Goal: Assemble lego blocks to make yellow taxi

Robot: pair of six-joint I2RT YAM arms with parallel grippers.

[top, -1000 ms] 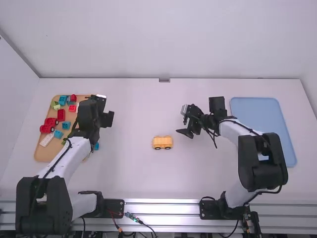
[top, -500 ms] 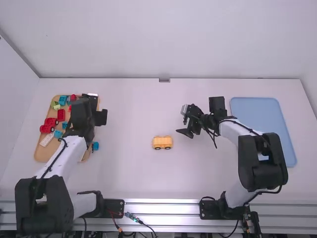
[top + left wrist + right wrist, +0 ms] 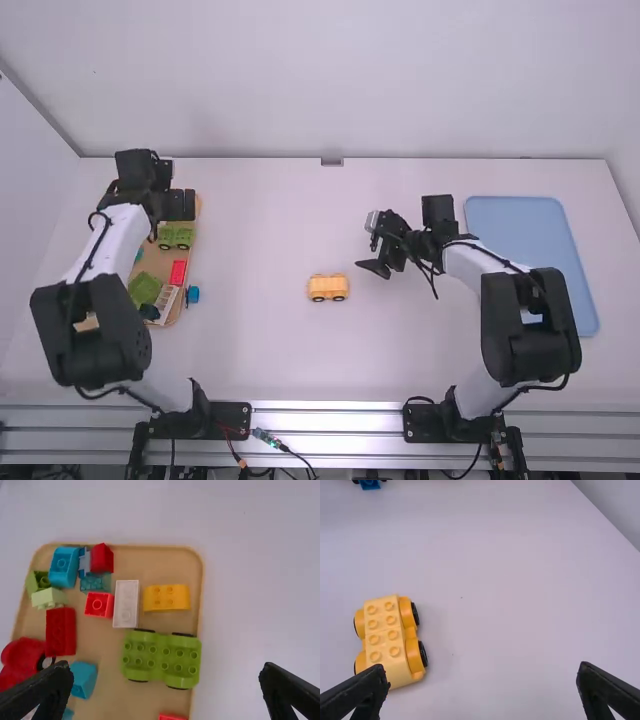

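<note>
Yellow wheeled base (image 3: 328, 288) lies bare; left and right jaws stand wide. Likely step: fetching the yellow brick (image 3: 166, 598), first centring left jaws above.

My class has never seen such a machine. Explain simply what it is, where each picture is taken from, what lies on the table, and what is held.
Two robot arms, left and right, work at a white table. The high view comes from a camera above and behind them; the two wrist views come from cameras on the arms, each seeing its own fingers at the bottom edge.

A yellow wheeled base stands mid-table. A tan tray holds loose blocks, including a yellow brick and a green wheeled base. A blue tray lies at the right.

The left gripper and right gripper are open, holding nothing.
</note>
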